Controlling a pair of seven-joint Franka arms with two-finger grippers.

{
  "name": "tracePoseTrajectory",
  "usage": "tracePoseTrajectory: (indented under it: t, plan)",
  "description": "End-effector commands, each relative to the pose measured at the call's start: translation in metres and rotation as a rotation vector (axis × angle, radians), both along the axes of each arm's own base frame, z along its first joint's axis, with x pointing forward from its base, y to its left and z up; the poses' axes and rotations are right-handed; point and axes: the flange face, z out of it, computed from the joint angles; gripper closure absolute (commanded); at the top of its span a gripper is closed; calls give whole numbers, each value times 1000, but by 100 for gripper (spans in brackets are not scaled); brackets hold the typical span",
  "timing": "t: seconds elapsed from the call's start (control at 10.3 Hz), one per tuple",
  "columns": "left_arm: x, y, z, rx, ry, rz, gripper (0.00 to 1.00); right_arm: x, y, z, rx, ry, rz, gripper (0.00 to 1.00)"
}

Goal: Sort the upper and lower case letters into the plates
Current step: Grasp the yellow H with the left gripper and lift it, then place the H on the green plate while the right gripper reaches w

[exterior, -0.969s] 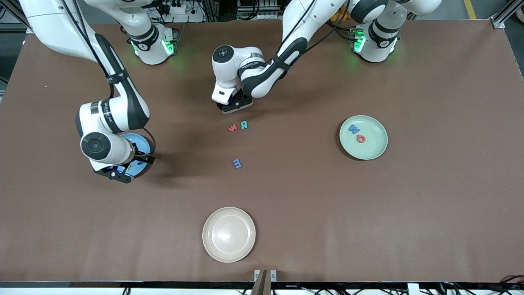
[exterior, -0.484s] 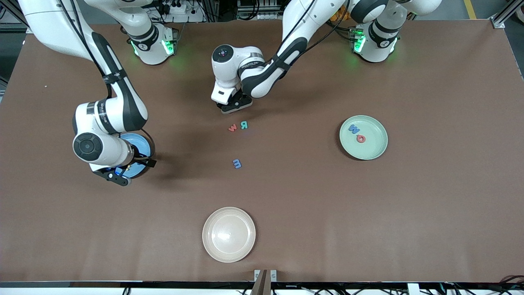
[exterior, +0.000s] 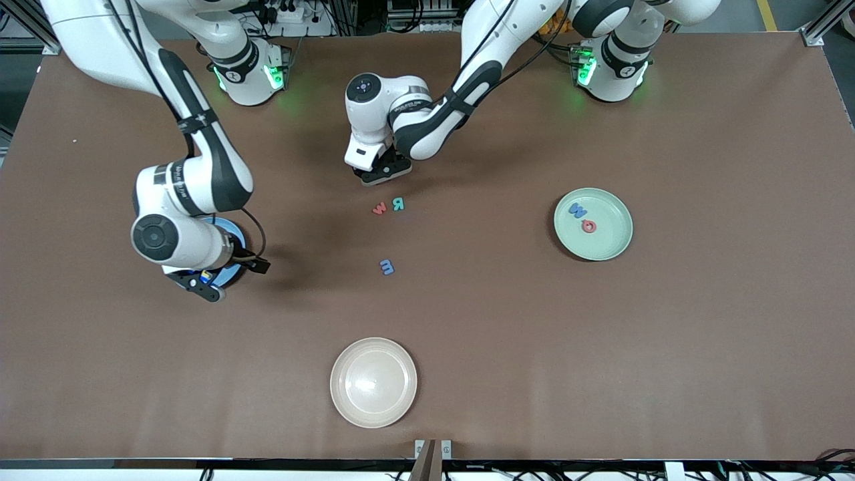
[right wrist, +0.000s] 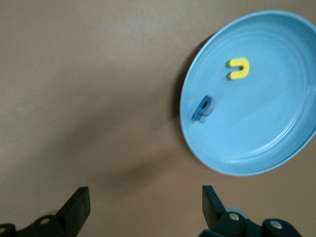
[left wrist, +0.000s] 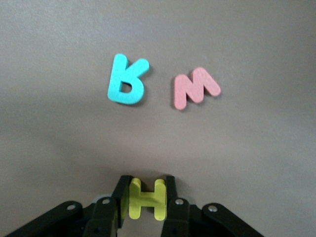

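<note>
Blue plate (right wrist: 256, 94): sitting toward the right arm's end of the table, mostly hidden under the right arm in the front view. Holding 2 letters per right wrist view: a yellow u-shaped letter (right wrist: 238, 68) and a small dark blue letter (right wrist: 203, 109), blurred, shape not readable.

Mint green plate (exterior: 593, 224): lying toward the left arm's end of the table, approx. level w/ the blue plate. Carrying a blue W (exterior: 578, 210) and a red ring-shaped letter (exterior: 588, 226), just beside each other.

Loose letters on the table, mid-table between the 2 plates:
- teal R (left wrist: 126, 79) and red W (left wrist: 194, 88), lying side by side, not touching.
- blue m (exterior: 387, 267), lying alone, nearer the front camera than that pair, well apart from it.

Left gripper (left wrist: 147, 200): hanging low over the table just beside the teal R / red W pair, on the side toward the robot bases. Fingers are pinching a yellow-green H (left wrist: 146, 198) between them; the H is lying flat in the grip.

Right gripper (right wrist: 143, 205): hanging over the edge of the blue plate and the table beside it. Fingers are spread wide, nothing between them.

Beige plate (exterior: 373, 382): sitting near the table edge closest to the front camera, well apart from the other plates; nothing showing in it.

Table (exterior: 701, 347): brown matte surface.
</note>
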Motion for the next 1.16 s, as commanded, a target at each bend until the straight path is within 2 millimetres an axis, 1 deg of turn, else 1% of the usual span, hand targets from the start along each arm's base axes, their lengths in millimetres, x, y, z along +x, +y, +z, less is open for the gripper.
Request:
tracePoseTrajectory:
  t: [0.0, 0.1, 0.19, 0.29, 0.39, 0.48, 0.58, 0.68, 0.87, 0.97, 1.07]
  plan:
    - [37, 20, 20, 23, 54, -5, 91, -4, 12, 7, 2, -6, -63, 0]
    - [53, 32, 34, 43, 78, -34, 91, -7, 18, 6, -2, -3, -67, 0]
    - [69, 47, 47, 62, 114, -102, 91, -12, 39, 5, -12, -11, -86, 0]
    - [85, 65, 65, 94, 150, -176, 91, -20, 59, 2, -24, -18, -111, 0]
    - [99, 83, 81, 121, 166, -234, 91, -27, 70, -3, -29, -10, -106, 0]
    - [109, 103, 91, 151, 199, -320, 91, -36, 80, -9, -31, -7, -113, 0]
    - [116, 127, 98, 165, 213, -375, 91, -50, 97, -12, -19, -23, -143, 0]
    - [122, 153, 103, 176, 224, -411, 91, -63, 117, -9, 8, -42, -186, 0]
    - [128, 201, 97, 177, 234, -490, 90, -88, 170, -10, 5, -67, -249, 0]
    - [131, 233, 90, 155, 212, -536, 90, -107, 194, -18, 9, -96, -284, 0]
    - [132, 263, 84, 133, 188, -579, 90, -132, 218, -28, 28, -133, -284, 0]
